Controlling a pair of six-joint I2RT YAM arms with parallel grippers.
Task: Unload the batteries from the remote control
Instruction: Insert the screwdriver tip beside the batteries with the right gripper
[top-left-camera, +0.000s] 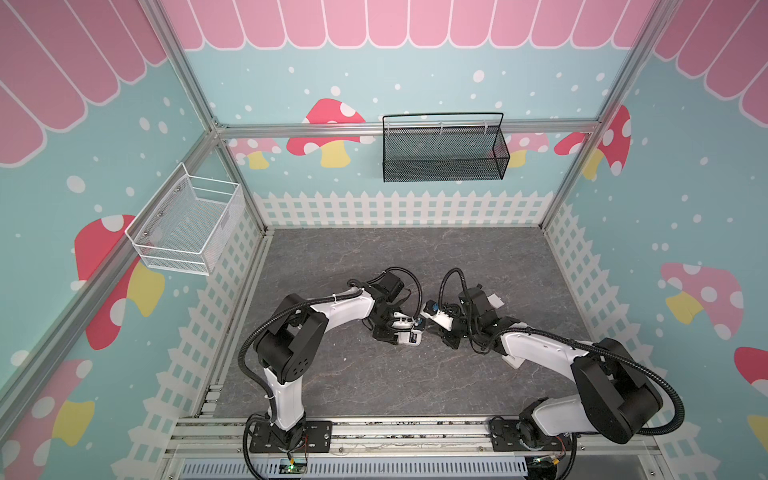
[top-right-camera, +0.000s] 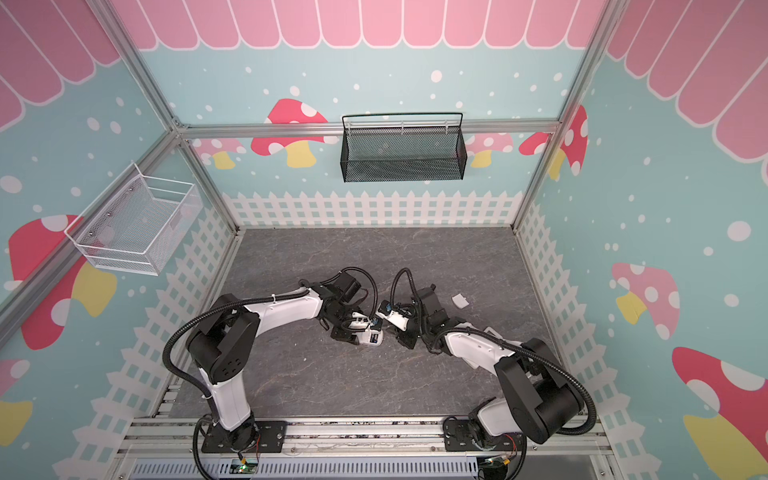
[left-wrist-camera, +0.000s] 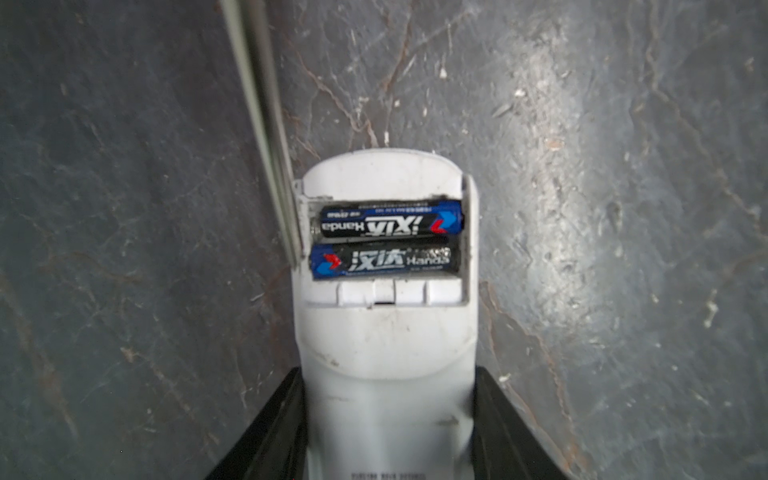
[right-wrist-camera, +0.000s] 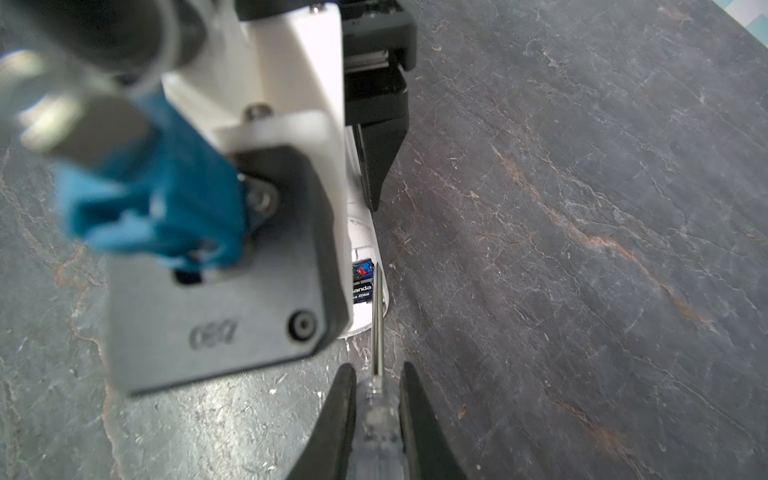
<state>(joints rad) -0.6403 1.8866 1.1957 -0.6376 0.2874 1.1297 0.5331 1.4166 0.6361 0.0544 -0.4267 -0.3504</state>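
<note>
Remote (left-wrist-camera: 386, 353) sits in my left gripper (left-wrist-camera: 387, 370), near the table's (top-right-camera: 332, 395) middle. Two batteries (left-wrist-camera: 390, 220) lie side by side in its compartment (left-wrist-camera: 468, 249). Screwdriver (right-wrist-camera: 379, 411) in my right gripper (right-wrist-camera: 378, 368), tip just beside their ends. Cover (top-right-camera: 460, 300) lies toward the table's right edge.

left gripper (left-wrist-camera: 387, 374) clamped, jaws half-wide | right gripper (right-wrist-camera: 378, 370) clamped, jaws near-shut

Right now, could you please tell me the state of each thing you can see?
remote control, compartment open, gripped.
batteries, both seated inside.
screwdriver, held, tip at compartment edge.
cover, off, on table.
left gripper, shut on remote control.
right gripper, shut on screwdriver.
</note>
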